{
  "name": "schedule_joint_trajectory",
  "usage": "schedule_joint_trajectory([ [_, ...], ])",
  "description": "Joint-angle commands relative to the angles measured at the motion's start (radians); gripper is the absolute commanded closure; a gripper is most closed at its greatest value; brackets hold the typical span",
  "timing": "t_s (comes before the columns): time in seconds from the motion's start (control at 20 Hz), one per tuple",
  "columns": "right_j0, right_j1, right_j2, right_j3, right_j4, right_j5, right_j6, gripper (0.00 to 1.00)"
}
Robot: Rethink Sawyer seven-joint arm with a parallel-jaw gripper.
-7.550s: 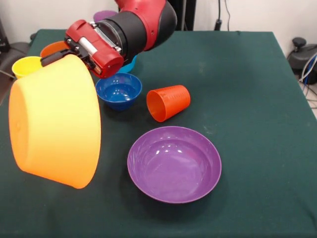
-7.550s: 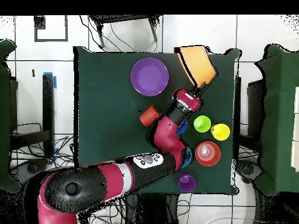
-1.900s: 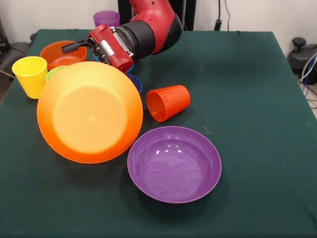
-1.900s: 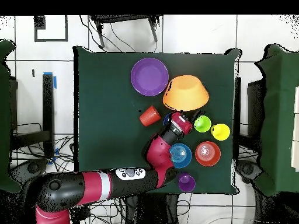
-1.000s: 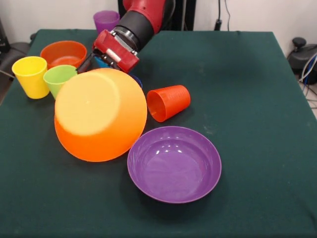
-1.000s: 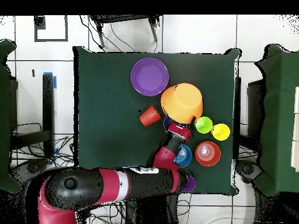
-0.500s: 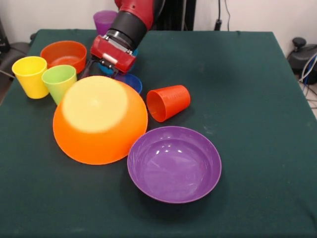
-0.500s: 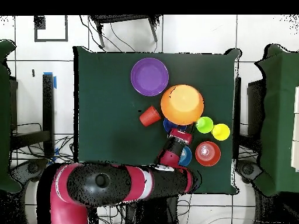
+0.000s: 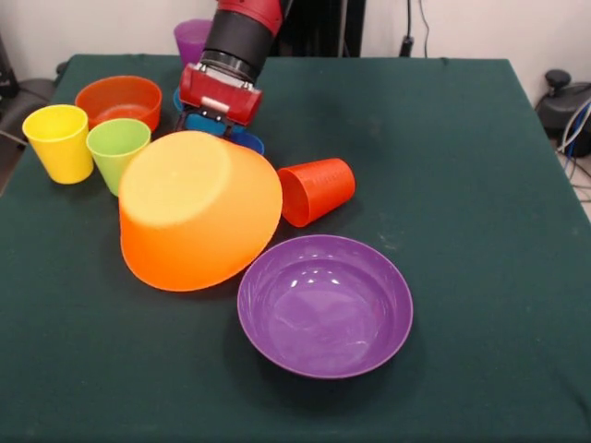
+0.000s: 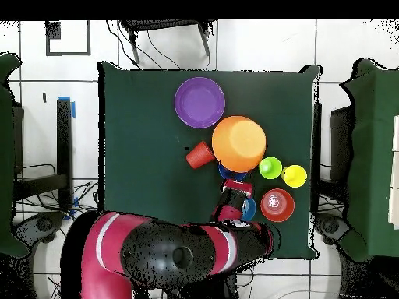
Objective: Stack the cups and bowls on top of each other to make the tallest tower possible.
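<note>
The very large yellow-orange bowl (image 9: 199, 212) (image 10: 238, 142) is upside down and tilted, its far rim raised, beside the wide purple bowl (image 9: 325, 305) (image 10: 199, 102), which stands upright. My gripper (image 9: 217, 129) (image 10: 236, 177) reaches down behind that raised rim, opening to let go of it; the fingertips are hidden by the bowl. An orange-red cup (image 9: 319, 189) (image 10: 199, 155) lies on its side just right of the big bowl. The dark blue bowl (image 9: 249, 141) and the light blue bowl (image 9: 205, 125) peek out under the gripper.
A yellow cup (image 9: 57, 138) (image 10: 294, 176), a lime green cup (image 9: 118, 150) (image 10: 270, 167) and a small orange bowl (image 9: 118, 100) (image 10: 277, 205) stand at the table's left in the front view. A purple cup (image 9: 194, 39) stands behind the arm. The green table (image 9: 462, 138) stretches right.
The gripper has come down and shifted right. The yellow-orange bowl went with it, from being held up nearly on its edge to tilting less, closer to the orange-red cup.
</note>
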Motion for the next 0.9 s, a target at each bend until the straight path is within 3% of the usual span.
schedule_joint_trajectory([
  [0.05,-0.048,-0.097,0.28,-0.04,-0.202,0.269,0.208,0.0],
  [0.2,-0.085,-0.145,0.326,-0.04,-0.271,0.334,0.204,0.0],
  [0.35,-0.112,-0.188,0.36,-0.035,-0.296,0.39,0.189,0.0],
  [0.45,-0.121,-0.205,0.379,-0.034,-0.286,0.417,0.179,0.0],
  [0.65,-0.081,-0.19,0.361,-0.03,-0.168,0.386,0.159,0.0],
  [0.9,-0.131,-0.247,0.432,-0.031,-0.212,0.51,0.163,0.0],
])
